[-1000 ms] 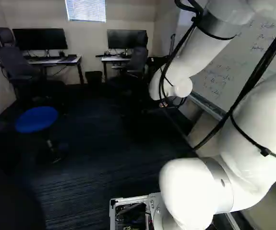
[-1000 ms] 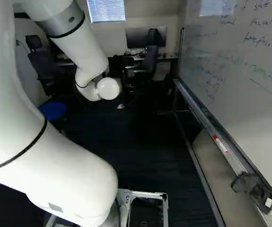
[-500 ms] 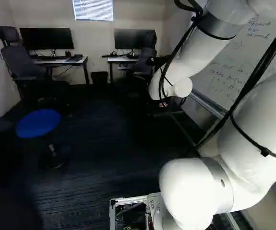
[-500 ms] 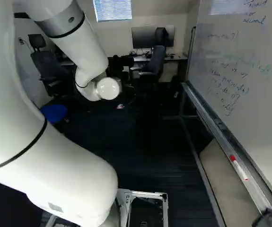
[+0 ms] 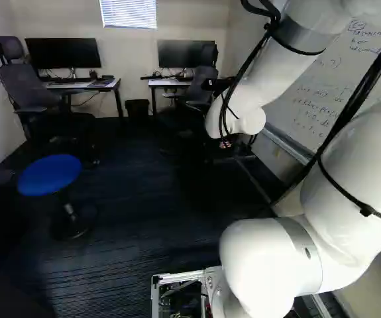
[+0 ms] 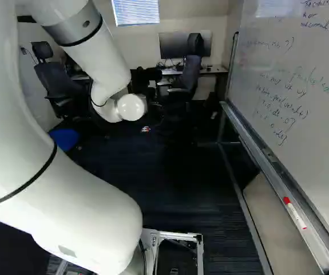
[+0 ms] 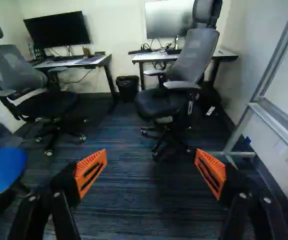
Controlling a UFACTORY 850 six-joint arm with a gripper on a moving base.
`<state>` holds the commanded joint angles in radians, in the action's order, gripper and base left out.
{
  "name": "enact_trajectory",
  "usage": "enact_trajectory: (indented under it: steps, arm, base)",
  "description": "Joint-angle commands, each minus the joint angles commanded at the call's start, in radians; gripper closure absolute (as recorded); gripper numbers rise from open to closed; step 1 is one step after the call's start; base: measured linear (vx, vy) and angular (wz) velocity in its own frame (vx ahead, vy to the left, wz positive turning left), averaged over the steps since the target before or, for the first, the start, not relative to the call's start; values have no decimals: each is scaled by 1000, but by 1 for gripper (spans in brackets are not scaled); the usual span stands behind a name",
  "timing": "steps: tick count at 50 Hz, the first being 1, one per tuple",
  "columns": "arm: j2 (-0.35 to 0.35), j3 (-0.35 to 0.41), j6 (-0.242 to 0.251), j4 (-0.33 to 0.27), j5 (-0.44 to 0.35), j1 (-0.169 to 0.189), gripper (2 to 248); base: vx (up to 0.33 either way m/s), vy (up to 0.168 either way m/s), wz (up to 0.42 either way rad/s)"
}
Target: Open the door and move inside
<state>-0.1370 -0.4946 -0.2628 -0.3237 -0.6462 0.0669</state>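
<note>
I take the black bin (image 5: 136,108) as landmark. No door is visible in any view, so I cannot tell where it is. As I judge, the step in hand is moving inside, and the next move calls for a slow drive toward the bin, with the arm kept tucked. The gripper (image 7: 150,162) has its fingers spread, with nothing between them.

From left to right: the blue stool (image 5: 50,174) stands left of the bin and much nearer the base; its round edge could catch a wide left turn. Open floor (image 5: 144,199) lies on the near side of the bin. The grey chair (image 7: 191,60) is just right of the bin. Farther right of it, the whiteboard (image 6: 290,86) has a metal foot (image 7: 241,153) which could catch the base.
</note>
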Motion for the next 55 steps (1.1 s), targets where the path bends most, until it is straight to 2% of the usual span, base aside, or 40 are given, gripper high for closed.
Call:
enact_trajectory:
  steps: [28, 55]
  arm:
    - [-16, 46, 29, 36, -25, -7, 3]
    - [-61, 174, 112, 138, -97, -29, 3]
  base:
    - [0, 0, 0]
    - [0, 0, 0]
